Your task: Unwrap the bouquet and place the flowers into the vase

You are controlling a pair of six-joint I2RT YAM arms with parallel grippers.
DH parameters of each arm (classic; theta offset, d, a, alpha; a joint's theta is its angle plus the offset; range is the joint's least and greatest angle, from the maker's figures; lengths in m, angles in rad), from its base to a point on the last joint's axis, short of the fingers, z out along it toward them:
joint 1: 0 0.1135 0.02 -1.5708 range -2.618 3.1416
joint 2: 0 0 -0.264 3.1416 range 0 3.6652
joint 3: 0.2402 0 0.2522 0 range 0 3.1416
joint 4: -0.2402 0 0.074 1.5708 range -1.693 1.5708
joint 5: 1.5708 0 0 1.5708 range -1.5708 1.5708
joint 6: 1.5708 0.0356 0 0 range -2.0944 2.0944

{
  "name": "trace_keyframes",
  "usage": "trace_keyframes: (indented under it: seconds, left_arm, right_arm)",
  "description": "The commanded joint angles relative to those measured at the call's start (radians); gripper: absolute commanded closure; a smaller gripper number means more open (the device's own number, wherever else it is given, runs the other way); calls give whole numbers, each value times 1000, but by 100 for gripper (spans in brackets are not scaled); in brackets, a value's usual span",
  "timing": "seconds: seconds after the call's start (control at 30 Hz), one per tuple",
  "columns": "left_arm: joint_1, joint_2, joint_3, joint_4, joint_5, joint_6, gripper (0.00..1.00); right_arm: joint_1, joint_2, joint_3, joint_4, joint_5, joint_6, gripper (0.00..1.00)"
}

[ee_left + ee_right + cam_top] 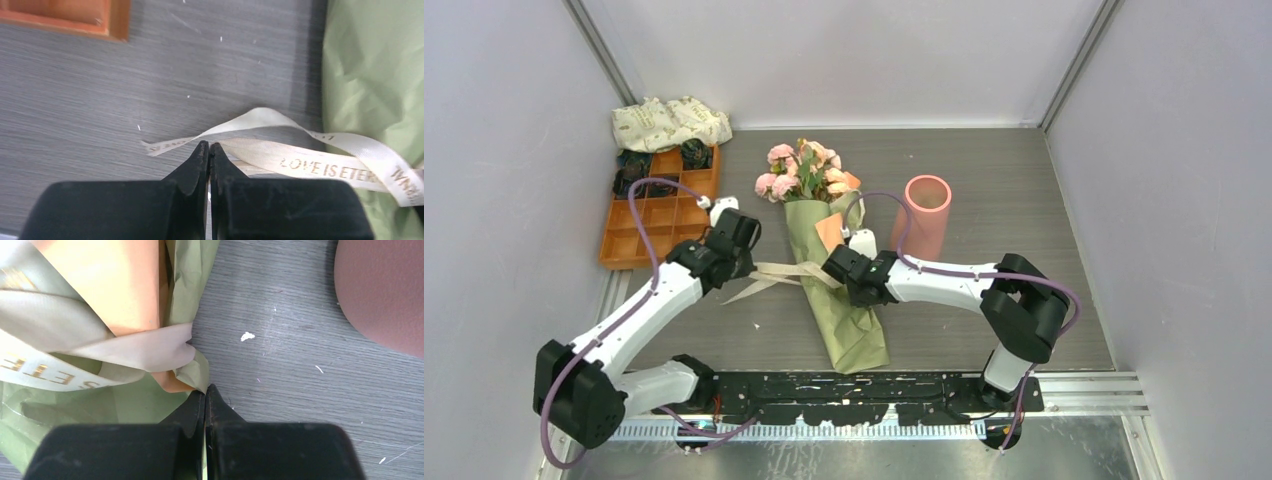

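The bouquet (849,330) lies on the table in olive-green and orange paper, with the pink and peach flowers (799,170) at its far end. Its cream ribbon (774,272) trails loose to the left. My left gripper (742,262) is shut, its tips (209,146) touching the printed ribbon (310,160); whether a strand is pinched does not show. My right gripper (839,268) is shut, its tips (205,389) against a corner of the green paper (192,367) at the cone's right edge. The salmon-pink vase (924,215) stands upright to the right of the bouquet and fills the right wrist view's top-right corner (385,295).
An orange compartment tray (619,250) holding dark items sits at the far left, its corner also in the left wrist view (115,25). A white leaf-print cloth bundle (669,122) lies behind it. Grey walls enclose the table on three sides.
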Motion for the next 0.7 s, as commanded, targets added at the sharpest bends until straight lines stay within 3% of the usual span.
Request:
trace_keyframes:
  seconds: [0.0, 0.33, 0.67]
  left_arm:
    - [14, -95, 202, -117, -95, -14, 98]
    - [14, -190, 754, -286, -268, 132, 92]
    - [13, -248, 988, -281, -492, 246, 91]
  right_arm:
    - [-6, -1, -2, -20, 26, 27, 99]
    - [-7, 35, 19, 8, -8, 30, 99]
    - [-6, 51, 28, 14, -16, 30, 99]
